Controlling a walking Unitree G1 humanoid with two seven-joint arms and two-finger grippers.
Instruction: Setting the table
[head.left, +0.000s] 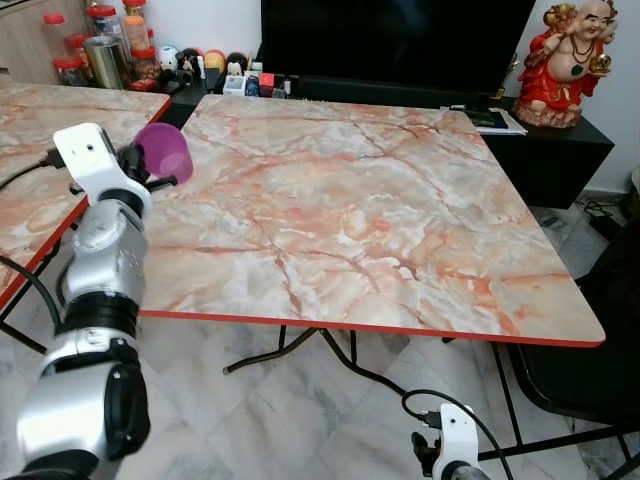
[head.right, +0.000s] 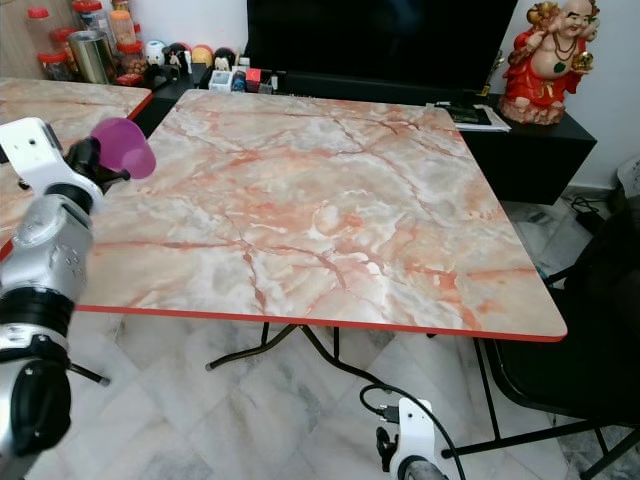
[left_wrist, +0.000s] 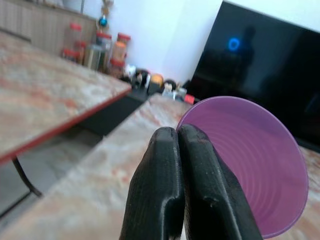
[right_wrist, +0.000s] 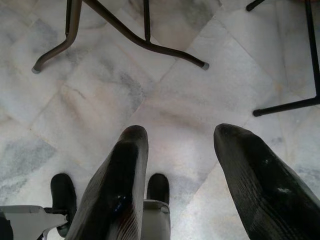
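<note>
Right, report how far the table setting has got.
Done: nothing laid yet; the marble table bears no tableware. In hand: the left gripper is shut on the rim of a purple cup, held above the table's left edge. Left: set the cup down. The right gripper hangs open over the floor.

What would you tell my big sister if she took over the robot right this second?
Left end effector: shut on the rim of the purple cup, held tilted on its side in the air over the left edge of the marble table.
Right end effector: open, holding nothing, hanging low over the floor tiles by the table legs.
Done: the cup is picked up and brought to the table.
Left: turn the cup upright, set it down on the tabletop, let go. No other tableware is on this table yet, so the rest of the setting probably needs fetching.
</note>
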